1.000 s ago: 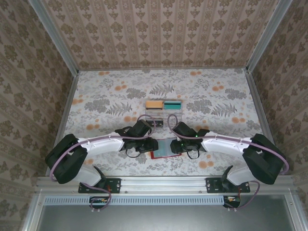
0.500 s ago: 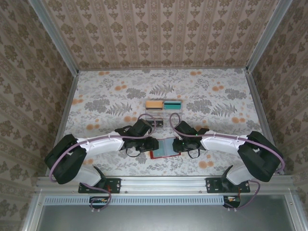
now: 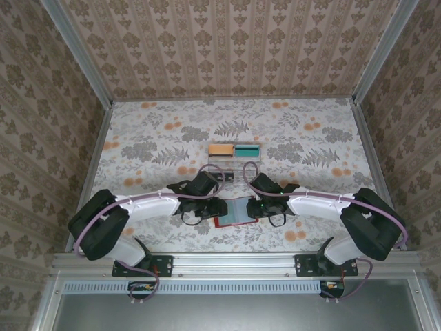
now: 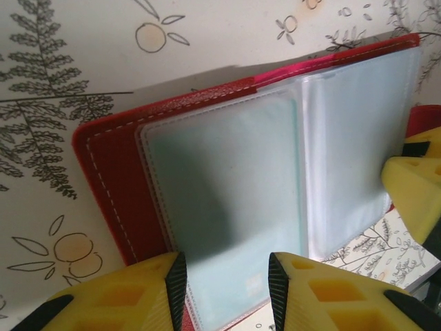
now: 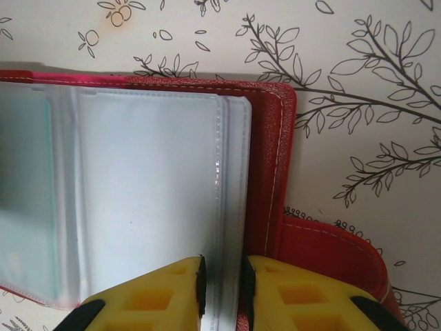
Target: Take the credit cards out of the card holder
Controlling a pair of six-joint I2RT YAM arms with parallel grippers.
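Observation:
The red card holder (image 3: 238, 221) lies open on the floral table between my two grippers. Its clear plastic sleeves face up, and a pale teal credit card (image 4: 227, 200) shows through the left sleeve. My left gripper (image 4: 227, 265) is open, its black pads apart over the near edge of that sleeve. My right gripper (image 5: 224, 269) is nearly closed on the right edge of the stacked plastic sleeves (image 5: 231, 179), just inside the red cover (image 5: 265, 172). The closing tab (image 5: 331, 255) sticks out to the right. From above, the left gripper (image 3: 219, 206) and right gripper (image 3: 255, 205) flank the holder.
A clear plastic compartment tray (image 3: 234, 160) with orange and teal contents stands just behind the card holder. Patterned walls with metal rails (image 3: 96, 152) enclose the table on three sides. Both arms reach in low from the near edge.
My right gripper has shifted slightly and narrowed onto the sleeve edge. The left gripper and the card holder have hardly moved.

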